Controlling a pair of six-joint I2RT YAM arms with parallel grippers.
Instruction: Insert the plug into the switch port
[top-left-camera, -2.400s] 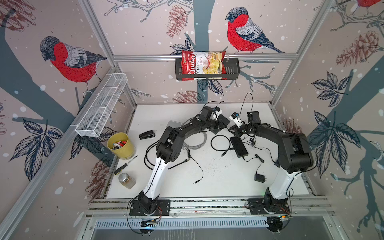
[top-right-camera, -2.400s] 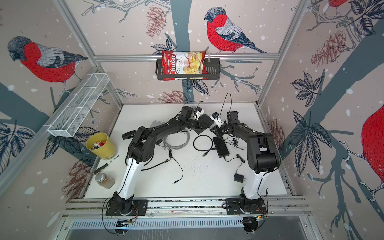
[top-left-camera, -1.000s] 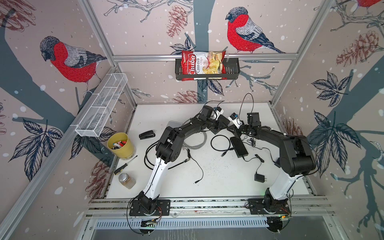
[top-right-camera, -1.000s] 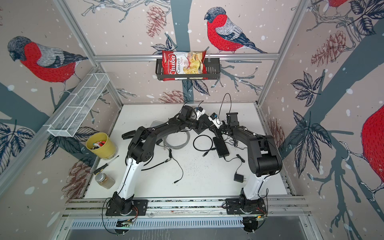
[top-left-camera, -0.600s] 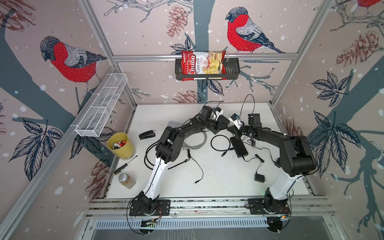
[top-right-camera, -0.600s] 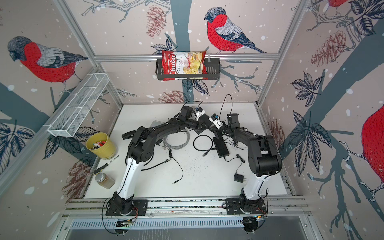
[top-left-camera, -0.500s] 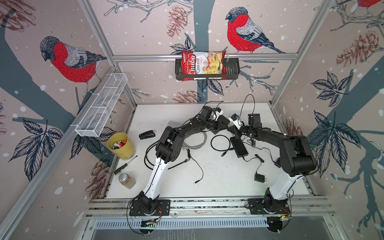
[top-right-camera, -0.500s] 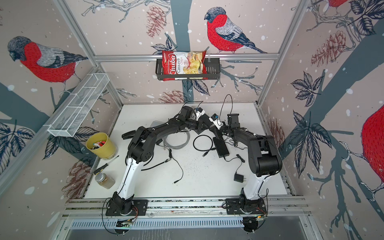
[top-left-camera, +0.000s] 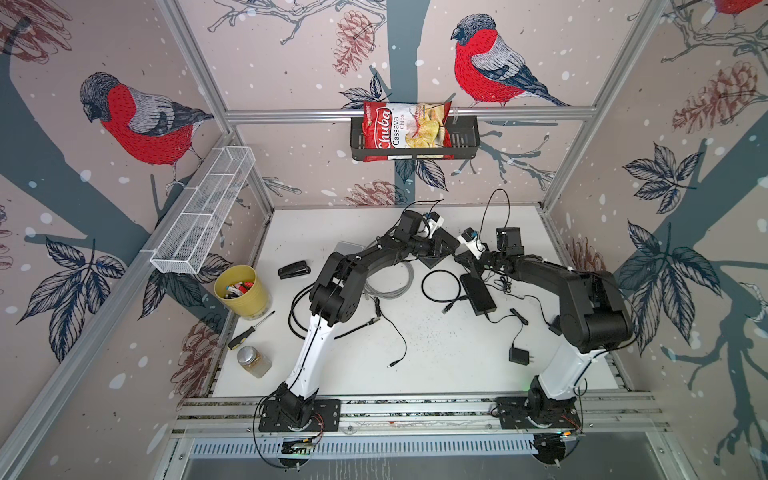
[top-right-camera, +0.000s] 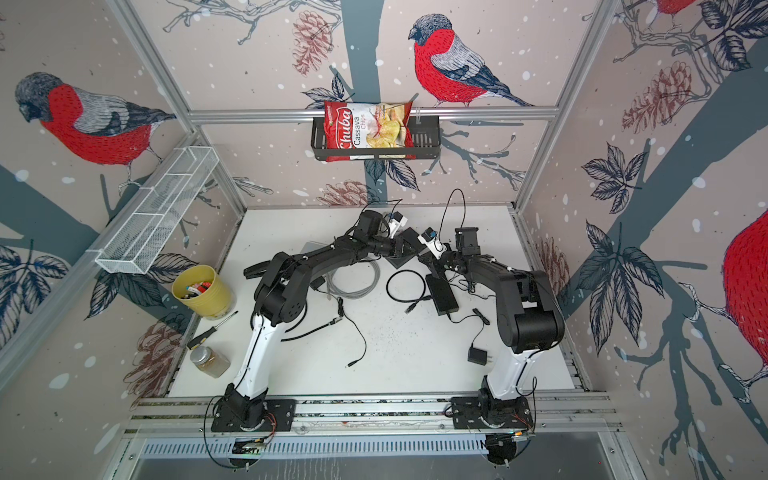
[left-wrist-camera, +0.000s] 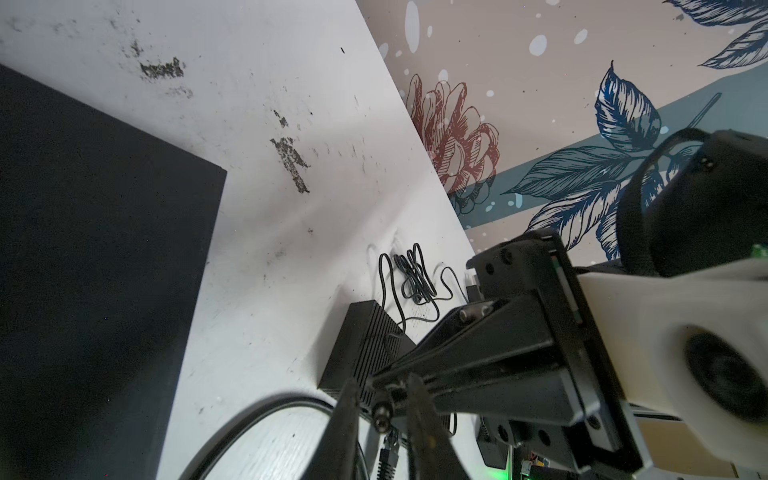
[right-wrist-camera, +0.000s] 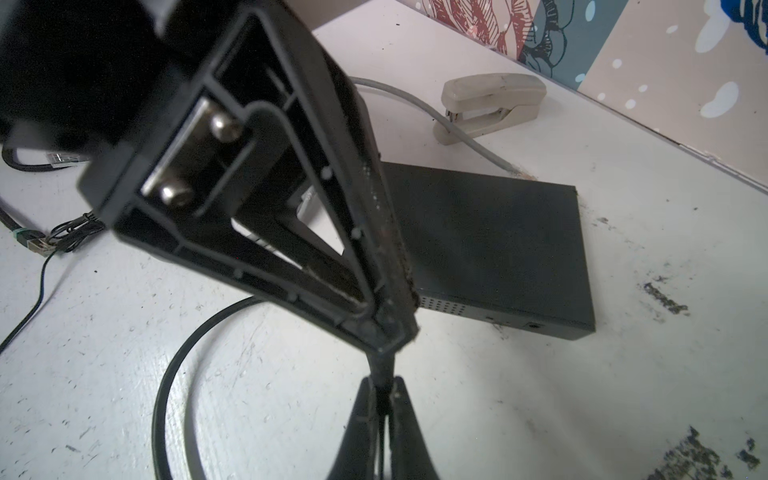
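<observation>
One plug (left-wrist-camera: 381, 409) pinched between right jaws.

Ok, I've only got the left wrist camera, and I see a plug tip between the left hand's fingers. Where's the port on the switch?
Observer: The right wrist view shows the port, a small round hole in the narrow side face of the switch, near a corner.
Operator: And the other hand, gripping anything?
Observer: The right hand is shut on the black stem of the plug.
Operator: Anything lying near the switch?
Observer: A beige stapler lies near it.
</observation>
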